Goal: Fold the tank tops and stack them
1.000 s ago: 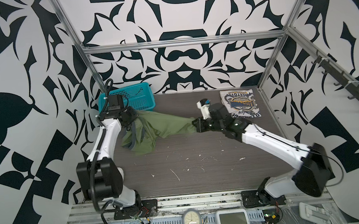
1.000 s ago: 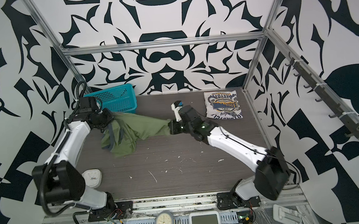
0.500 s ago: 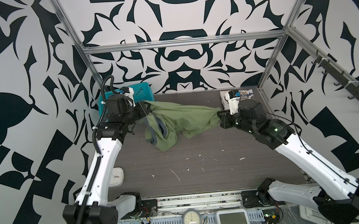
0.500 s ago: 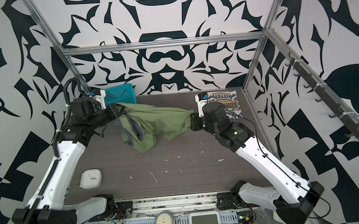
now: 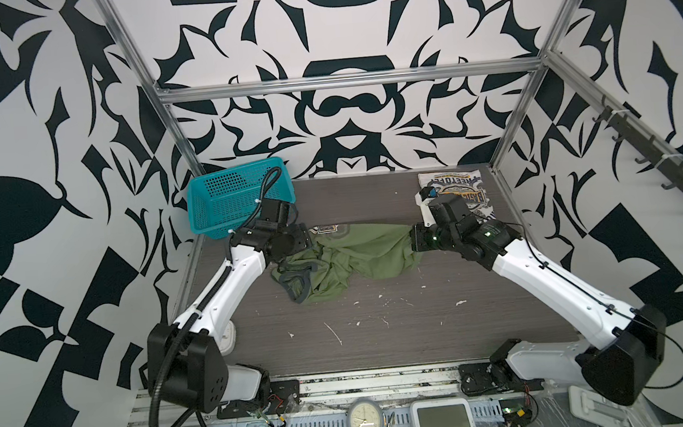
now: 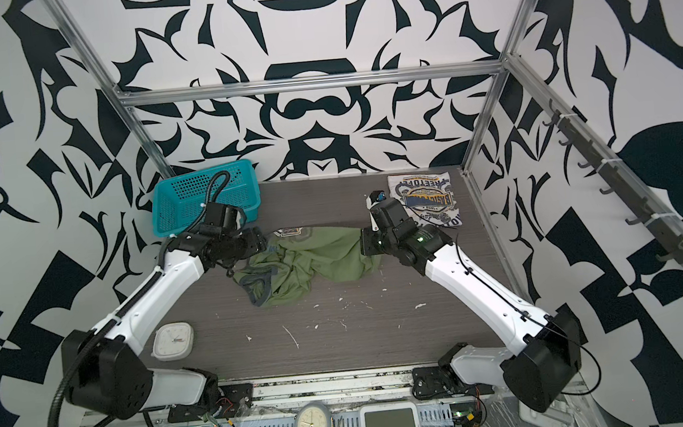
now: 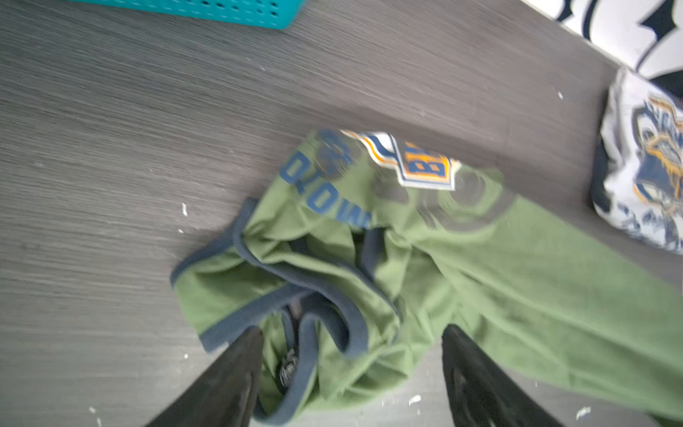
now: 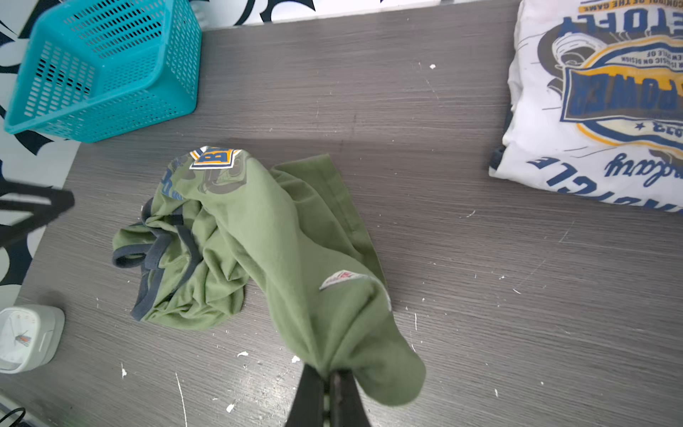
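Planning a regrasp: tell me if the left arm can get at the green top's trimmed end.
Likely yes: the left hand is open right by the trimmed end of the olive tank top, nothing between.

L gripper (image 7: 351,334) is hovering low w/ jaws spread wide; R gripper (image 8: 329,375) is pinching fully closed, both pointing inward.
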{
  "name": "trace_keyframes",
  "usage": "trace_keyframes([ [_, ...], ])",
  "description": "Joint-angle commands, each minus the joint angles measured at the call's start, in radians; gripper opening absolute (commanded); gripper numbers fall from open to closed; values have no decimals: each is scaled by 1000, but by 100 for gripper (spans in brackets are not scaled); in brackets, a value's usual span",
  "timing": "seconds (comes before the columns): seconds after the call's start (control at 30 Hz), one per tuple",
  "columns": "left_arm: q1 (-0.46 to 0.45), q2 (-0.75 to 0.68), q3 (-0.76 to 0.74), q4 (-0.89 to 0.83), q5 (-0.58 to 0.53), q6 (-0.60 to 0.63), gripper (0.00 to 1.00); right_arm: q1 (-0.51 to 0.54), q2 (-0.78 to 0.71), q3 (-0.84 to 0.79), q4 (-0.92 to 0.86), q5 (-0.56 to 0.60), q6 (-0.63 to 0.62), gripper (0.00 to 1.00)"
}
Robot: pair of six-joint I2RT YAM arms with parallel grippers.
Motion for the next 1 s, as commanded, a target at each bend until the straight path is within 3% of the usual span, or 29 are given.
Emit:
trace_keyframes([
  [0.0,-42,61,-47,-39,-25,-38,74,-6,-25,14,18,-1,-6,0],
  [0.1,-58,144,-35,-44,-19,-37,68,-7,-27,17,15,4,-8,0],
  [0.27,-88,230,-1,-46,-23,-24,68,-12,-40,21,0,28,-16,0],
  [0.37,-104,281,25,-60,-30,-17,62,-14,-46,14,0,27,-11,0],
  [0.47,-106,316,34,-61,-35,-19,48,-16,-50,8,1,31,-13,0],
  [0.57,-106,309,41,-60,-38,-20,22,-26,-52,16,-24,62,-22,0],
  [0.63,-105,251,45,-63,-72,-20,0,-47,-60,38,-72,103,-41,0],
  [0.87,-59,-323,-76,103,-351,2,0,-228,-171,98,-176,55,-109,0],
  [0.97,61,-402,-98,105,-369,-64,0,-246,-181,101,-171,57,-119,0],
])
